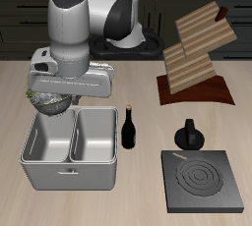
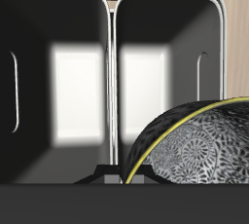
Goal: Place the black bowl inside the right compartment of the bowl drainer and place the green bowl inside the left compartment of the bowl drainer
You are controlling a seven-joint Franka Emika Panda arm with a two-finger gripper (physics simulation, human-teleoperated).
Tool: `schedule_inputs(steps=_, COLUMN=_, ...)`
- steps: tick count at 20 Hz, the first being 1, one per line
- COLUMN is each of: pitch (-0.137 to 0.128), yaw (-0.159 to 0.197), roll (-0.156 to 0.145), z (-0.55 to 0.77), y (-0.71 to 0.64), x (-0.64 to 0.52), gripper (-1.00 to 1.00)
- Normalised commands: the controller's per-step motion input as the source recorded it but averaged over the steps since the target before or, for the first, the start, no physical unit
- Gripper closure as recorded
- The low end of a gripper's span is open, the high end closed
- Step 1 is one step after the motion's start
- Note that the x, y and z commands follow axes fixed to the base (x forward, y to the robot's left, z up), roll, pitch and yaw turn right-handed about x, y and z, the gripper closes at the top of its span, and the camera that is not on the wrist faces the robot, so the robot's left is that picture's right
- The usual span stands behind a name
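My gripper is clamping the black bowl just above the bowl drainer; I'm centring it over the right compartment before lowering and releasing.

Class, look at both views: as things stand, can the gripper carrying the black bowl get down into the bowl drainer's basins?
Probably yes. The gripper holds the black bowl just behind the bowl drainer, whose two basins show open and empty in the wrist view. The wine bottle stands off to the side.
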Motion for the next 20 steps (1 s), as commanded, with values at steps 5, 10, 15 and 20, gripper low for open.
schedule_inputs(steps=5, pitch=0.028, yaw=-0.010, roll=0.004, z=-0.24, y=0.00, x=-0.03, gripper=1.00)
schedule_inputs(steps=10, pitch=0.013, yaw=-0.010, roll=-0.002, z=-0.11, y=0.02, x=-0.05, gripper=1.00)
schedule_inputs(steps=15, pitch=0.020, yaw=0.012, roll=-0.023, z=-0.13, y=0.00, x=-0.05, gripper=-1.00)
schedule_inputs(steps=20, pitch=0.004, yaw=0.006, roll=0.007, z=-0.02, y=0.00, x=-0.07, gripper=-1.00)
